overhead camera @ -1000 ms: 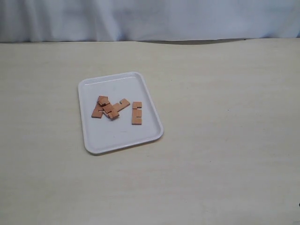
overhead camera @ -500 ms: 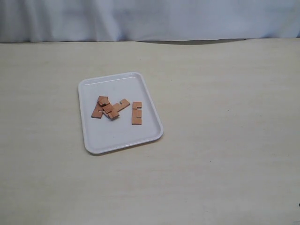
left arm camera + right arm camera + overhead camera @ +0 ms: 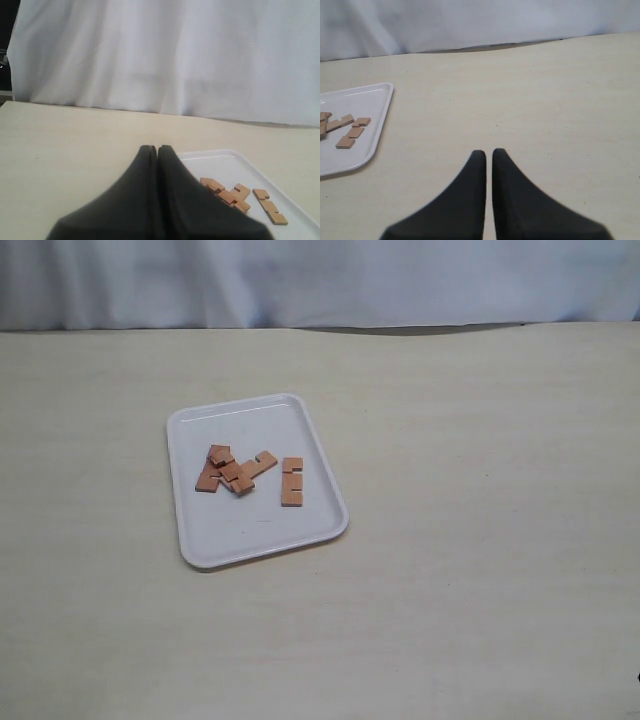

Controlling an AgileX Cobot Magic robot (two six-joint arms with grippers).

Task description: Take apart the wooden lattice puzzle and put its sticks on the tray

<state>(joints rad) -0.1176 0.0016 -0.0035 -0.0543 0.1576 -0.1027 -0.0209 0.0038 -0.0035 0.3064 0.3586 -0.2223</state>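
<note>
Nearest in the left wrist view, the left gripper (image 3: 157, 148) is seen with its dark fingers pressed flat together, and nothing is held between them. In the right wrist view, the right gripper (image 3: 488, 152) is seen with its fingers drawn almost together, parted only by a thin slit, and nothing is gripped there either. Both are held above the pale table (image 3: 480, 490), well apart from the tray (image 3: 215, 540).

Farther out, the tray is set flat on the table, left of the middle in the exterior view. The sticks (image 3: 232, 470) are laid on it as loose pieces. Most are heaped crosswise over one another, and a single stick (image 3: 291, 481) is placed just beside the heap, not touching it.

Behind the table's far edge, a white cloth (image 3: 320, 280) is hung.
</note>
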